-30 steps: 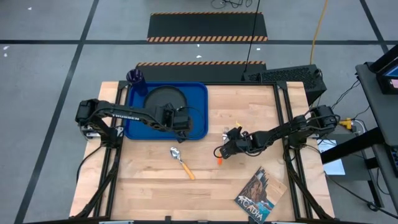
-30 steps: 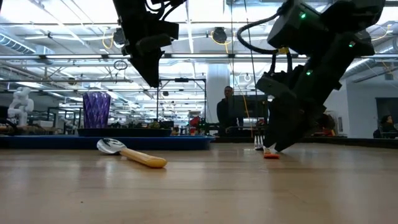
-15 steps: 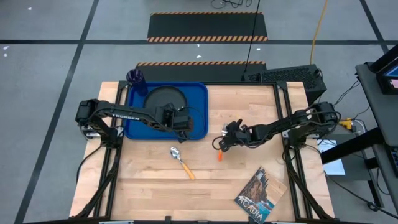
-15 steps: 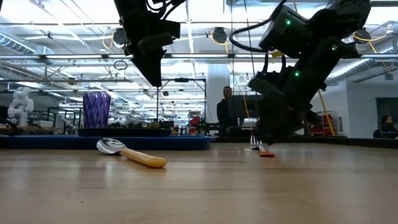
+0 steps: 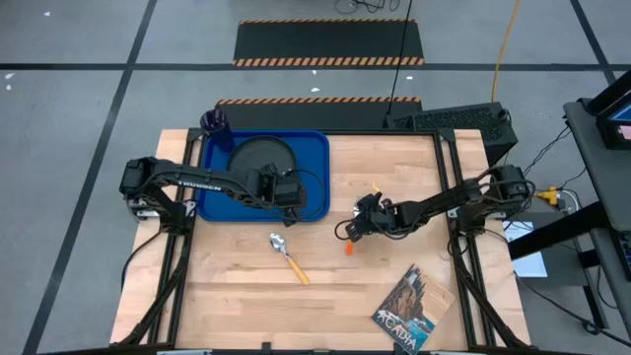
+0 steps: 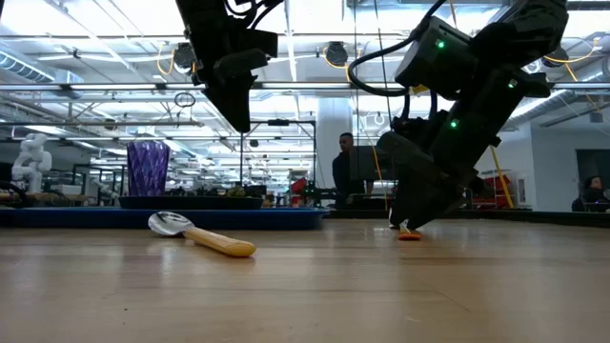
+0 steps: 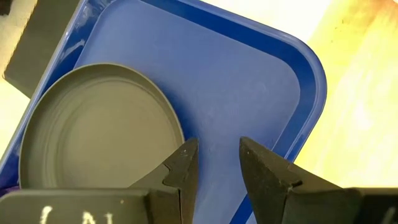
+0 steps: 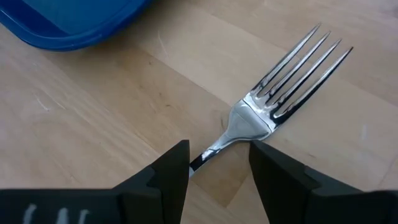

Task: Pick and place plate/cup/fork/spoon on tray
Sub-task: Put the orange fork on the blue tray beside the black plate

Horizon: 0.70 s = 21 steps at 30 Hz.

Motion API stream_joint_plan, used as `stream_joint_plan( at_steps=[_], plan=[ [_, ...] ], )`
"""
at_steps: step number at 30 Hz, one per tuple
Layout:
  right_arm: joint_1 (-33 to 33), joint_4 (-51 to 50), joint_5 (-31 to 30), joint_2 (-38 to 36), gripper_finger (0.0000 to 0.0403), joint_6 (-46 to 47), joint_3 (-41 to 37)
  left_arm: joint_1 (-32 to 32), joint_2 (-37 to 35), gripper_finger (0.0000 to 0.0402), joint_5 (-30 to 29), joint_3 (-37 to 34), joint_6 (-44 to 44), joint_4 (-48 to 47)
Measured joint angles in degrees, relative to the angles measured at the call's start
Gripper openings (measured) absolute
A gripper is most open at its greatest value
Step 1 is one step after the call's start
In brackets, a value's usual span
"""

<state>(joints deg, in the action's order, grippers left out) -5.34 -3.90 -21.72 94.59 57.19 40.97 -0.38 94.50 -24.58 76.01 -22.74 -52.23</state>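
Note:
The fork lies on the table right of the blue tray (image 5: 311, 163), its tines (image 8: 298, 68) ahead of my right gripper and its orange handle end (image 5: 349, 250) nearer the front. My right gripper (image 8: 217, 152) is low over the table (image 5: 347, 233), open, its fingers on either side of the fork's neck (image 8: 214, 148). My left gripper (image 7: 214, 165) hangs open and empty over the tray's near right part (image 5: 290, 202). The black plate (image 5: 261, 158) lies in the tray. The spoon (image 5: 288, 254) lies on the table in front of the tray. The purple cup (image 5: 216, 125) stands at the tray's far left corner.
A magazine (image 5: 406, 311) lies near the table's front right. Bare wood lies between the tray and the right arm. In the low view a person (image 6: 345, 171) stands in the room behind the table.
My right gripper has shifted over the fork, first a little toward the far edge, then toward the left edge and down. The fork lies about where it was. My left gripper has kept still over the tray.

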Motion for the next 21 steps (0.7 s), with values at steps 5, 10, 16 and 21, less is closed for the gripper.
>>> stream_joint_plan(
  at_steps=[5,10,16,21],
  plan=[
    [-0.36,-0.21,-0.35,1.04,0.0164,-1.13,0.02,0.0,0.0,0.012,0.0,0.0,0.0,0.05],
    [-0.46,-0.83,-0.83,-0.19,0.0143,-2.58,-0.04,0.0,0.0,0.012,0.02,0.0,0.0,0.05],
    [-0.41,-1.61,-0.53,-0.42,0.0093,-4.2,-0.11,0.02,0.0,0.012,0.0,0.0,0.0,0.03],
    [-0.39,-2.28,0.05,-0.46,0.0049,-4.97,-0.11,0.02,0.0,0.012,0.02,0.0,0.0,0.03]
  ],
)
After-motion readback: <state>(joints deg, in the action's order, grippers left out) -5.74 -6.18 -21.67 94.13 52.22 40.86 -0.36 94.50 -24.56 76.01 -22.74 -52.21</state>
